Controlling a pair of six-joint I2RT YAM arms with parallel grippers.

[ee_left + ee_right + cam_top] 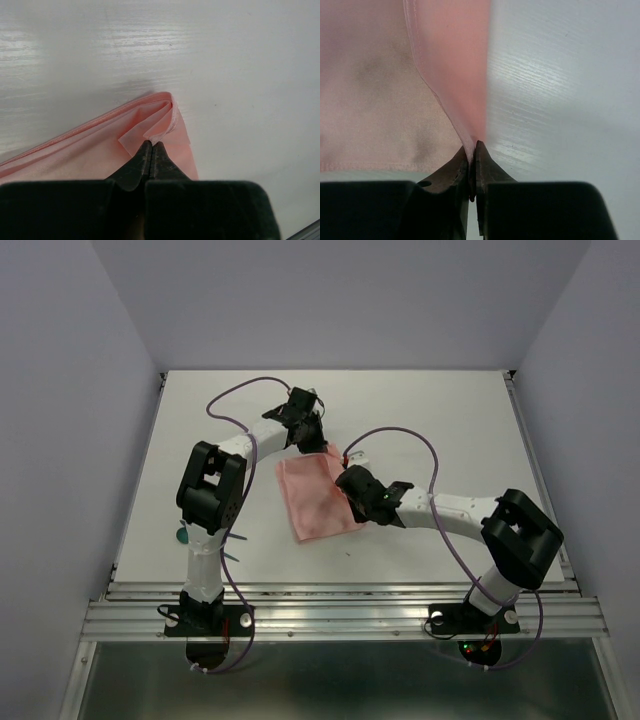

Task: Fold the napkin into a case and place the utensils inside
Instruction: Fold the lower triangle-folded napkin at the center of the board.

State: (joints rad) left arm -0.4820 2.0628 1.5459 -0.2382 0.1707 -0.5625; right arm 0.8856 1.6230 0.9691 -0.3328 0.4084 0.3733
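Bright, even overhead light falls on the white table [450, 440], casting only soft, faint shadows. In both wrist views, streaky glare crosses the tabletop. The napkin [455, 60] nearest the right lens is blurred.

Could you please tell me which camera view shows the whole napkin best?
The top external view: the napkin shows nearly its whole outline. The left wrist view gives only a pinched corner, the right wrist view only a pinched edge.
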